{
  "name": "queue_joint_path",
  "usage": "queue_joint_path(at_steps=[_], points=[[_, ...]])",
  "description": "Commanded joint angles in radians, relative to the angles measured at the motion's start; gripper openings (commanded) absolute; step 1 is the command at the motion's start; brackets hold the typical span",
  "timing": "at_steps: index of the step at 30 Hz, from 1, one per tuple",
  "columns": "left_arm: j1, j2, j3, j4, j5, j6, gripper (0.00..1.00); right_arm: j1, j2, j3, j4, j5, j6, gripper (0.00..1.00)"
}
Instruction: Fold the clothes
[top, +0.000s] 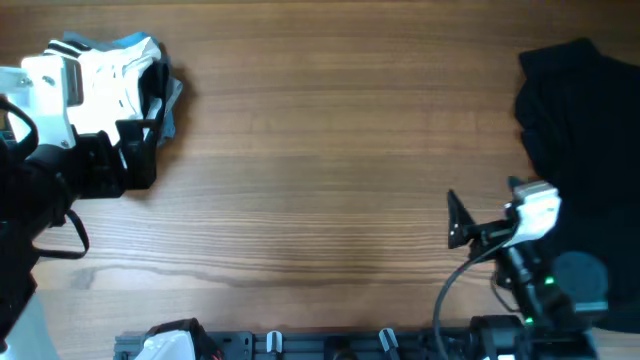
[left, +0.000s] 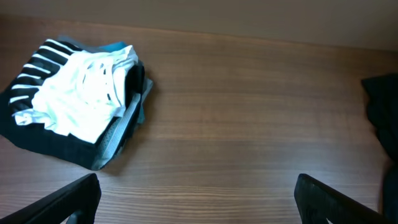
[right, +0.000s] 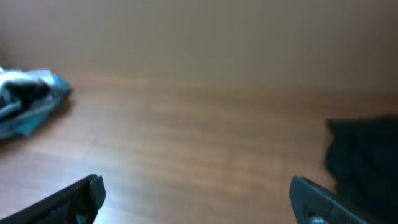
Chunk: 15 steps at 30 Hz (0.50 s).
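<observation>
Wooden tabletop (top: 320, 150) bears the black garment (top: 585, 140) heaped limp at its right edge, light and floppy I'd judge, best pinched at a hem corner, folded clothes (left: 81, 102) far left, left gripper (left: 196, 193) and right gripper (right: 196, 186) both gaping empty.

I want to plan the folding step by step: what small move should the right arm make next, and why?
Probably swing the right jaws toward the near edge of the black garment and lower onto it. They stand open and empty, the garment lies loose at the table's right side, and the pile at the left already looks folded.
</observation>
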Motion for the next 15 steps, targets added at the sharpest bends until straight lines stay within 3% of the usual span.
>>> queue_joint_path(at_steps=[1, 2, 8, 15], points=[[-0.005, -0.003, 0.002, 0.005, -0.006, -0.010, 1.00, 0.005, -0.196, -0.221, 0.084, 0.010, 0.068, 1.00], [-0.005, -0.003, 0.002, 0.005, -0.006, -0.010, 1.00, 0.005, -0.263, -0.299, 0.151, 0.010, 0.102, 1.00], [-0.005, -0.003, 0.002, 0.005, -0.006, -0.010, 1.00, 0.004, -0.270, -0.534, 0.526, 0.011, 0.134, 1.00], [-0.005, -0.003, 0.002, 0.005, -0.006, -0.010, 1.00, 0.004, -0.269, -0.534, 0.525, 0.010, 0.134, 1.00]])
